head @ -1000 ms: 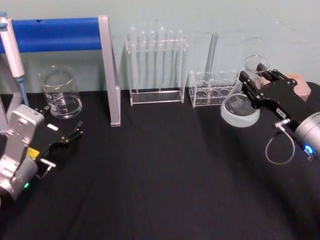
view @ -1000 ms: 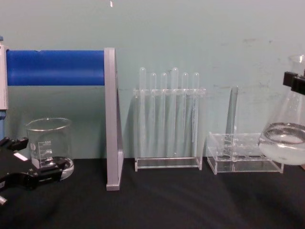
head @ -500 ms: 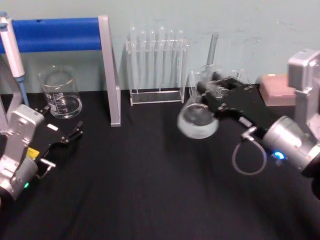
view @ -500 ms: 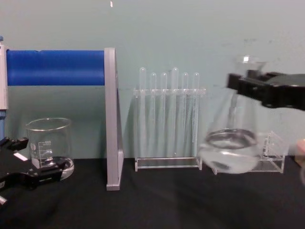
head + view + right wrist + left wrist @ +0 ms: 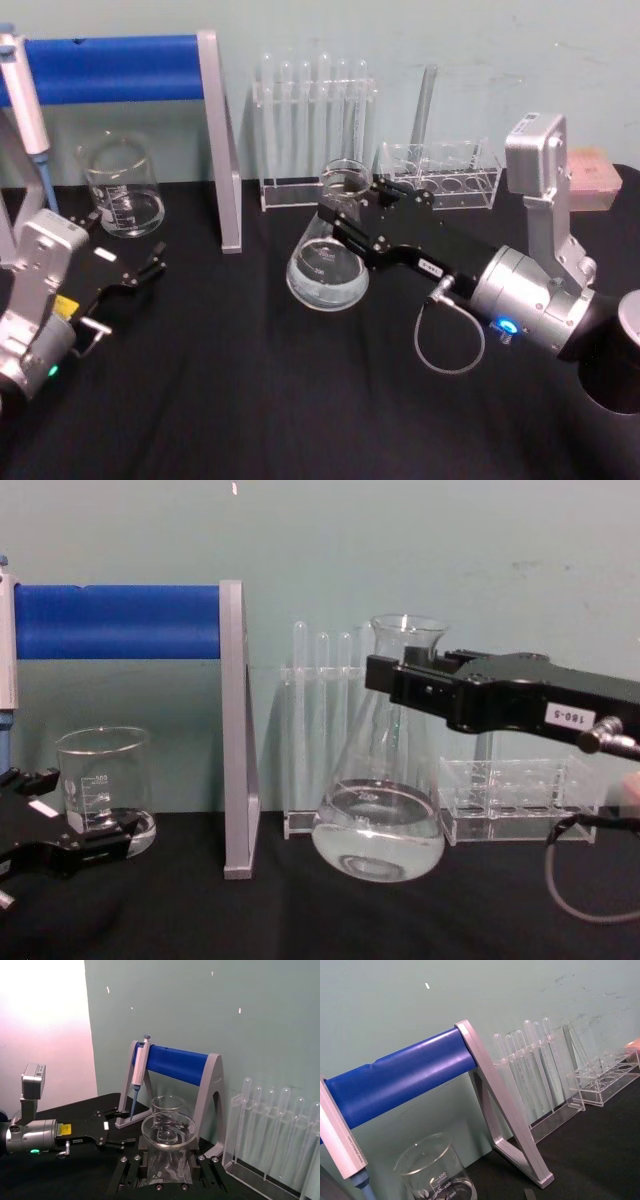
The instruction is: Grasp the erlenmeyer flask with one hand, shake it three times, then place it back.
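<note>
The right gripper (image 5: 347, 212) is clamping its fingers (image 5: 131, 1166) on the neck of the flask (image 5: 327, 268), just under the flared rim, and is holding it tilted with the wide base seemingly hanging clear of the black table (image 5: 250, 400), in the middle of the scene and nearer than the tube rack (image 5: 313, 130). By my reading the shaking step is under way rather than the pick-up or the set-down. The next move is calling for a swing back the other way with the grip kept firm, because the smooth glass neck could be slipping, and for keeping the base away from the rack behind it; setting it down upright comes after the third shake. The left gripper (image 5: 140, 272) is resting with its fingers apart on the near left, in front of the beaker (image 5: 122, 190), and is taking no part. The chest view is giving the side profile: the lean of the flask (image 5: 380, 815), the clear liquid pooling in its base and the numbered label on the right gripper (image 5: 408, 683). The head view is giving the gap between flask and racks. The right wrist view is looking down into the flask's rim (image 5: 167, 1131) between both fingers.
</note>
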Controlling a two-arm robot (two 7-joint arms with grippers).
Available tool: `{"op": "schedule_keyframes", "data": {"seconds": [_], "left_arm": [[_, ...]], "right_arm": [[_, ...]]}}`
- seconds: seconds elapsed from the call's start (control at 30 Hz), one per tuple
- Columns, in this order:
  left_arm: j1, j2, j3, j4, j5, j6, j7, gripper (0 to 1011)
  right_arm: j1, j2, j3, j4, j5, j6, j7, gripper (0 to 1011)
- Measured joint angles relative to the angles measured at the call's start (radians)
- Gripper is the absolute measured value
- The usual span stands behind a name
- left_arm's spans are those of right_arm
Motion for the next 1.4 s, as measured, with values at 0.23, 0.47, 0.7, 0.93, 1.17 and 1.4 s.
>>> {"op": "schedule_keyframes", "data": {"seconds": [0.23,0.47,0.7,0.93,1.17,1.4], "left_arm": [[0.000,0.000,0.000,0.000,0.000,0.000,0.000,1001],[0.000,0.000,0.000,0.000,0.000,0.000,0.000,1001],[0.000,0.000,0.000,0.000,0.000,0.000,0.000,1001],[0.000,0.000,0.000,0.000,0.000,0.000,0.000,1001],[0.000,0.000,0.000,0.000,0.000,0.000,0.000,1001],[0.000,0.000,0.000,0.000,0.000,0.000,0.000,1001]], "right_arm": [[0.015,0.008,-0.017,0.009,0.011,-0.009,0.004,452],[0.027,0.012,-0.027,0.020,0.016,-0.016,0.001,452],[0.039,0.018,-0.033,0.034,0.019,-0.025,0.003,452],[0.057,0.028,-0.040,0.070,0.018,-0.036,0.021,452],[0.071,0.039,-0.050,0.114,0.010,-0.043,0.038,452],[0.078,0.041,-0.062,0.147,0.004,-0.043,0.052,452]]}}
